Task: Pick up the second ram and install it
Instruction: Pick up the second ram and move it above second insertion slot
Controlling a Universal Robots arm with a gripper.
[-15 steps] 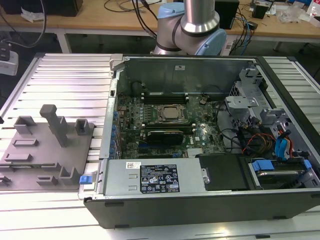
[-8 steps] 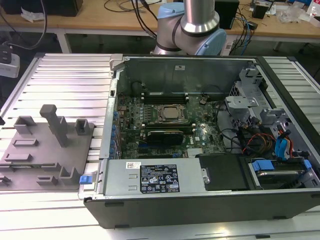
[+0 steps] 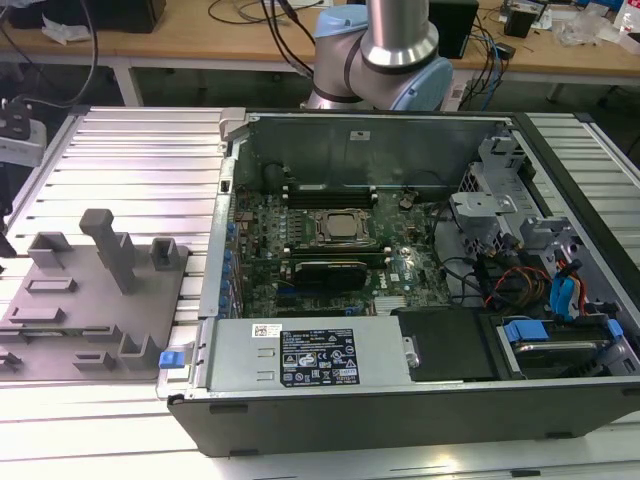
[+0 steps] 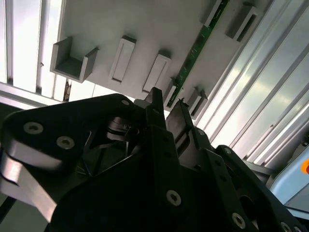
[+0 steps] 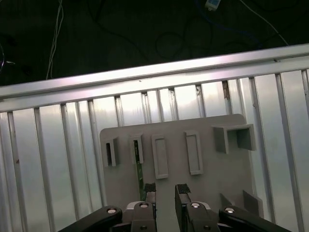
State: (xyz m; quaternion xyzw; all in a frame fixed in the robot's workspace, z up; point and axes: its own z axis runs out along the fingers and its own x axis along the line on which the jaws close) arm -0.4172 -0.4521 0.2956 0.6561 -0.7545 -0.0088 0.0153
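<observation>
Ram (image 4: 199, 46): slim green strip

RAM module (image 5: 140, 174): one narrow green circuit board, seen edge-on in both wrist views (image 4: 199, 46). It stands upright on its long edge, seated in slotted blocks on the grey fixture plate (image 5: 212, 179).
</observation>
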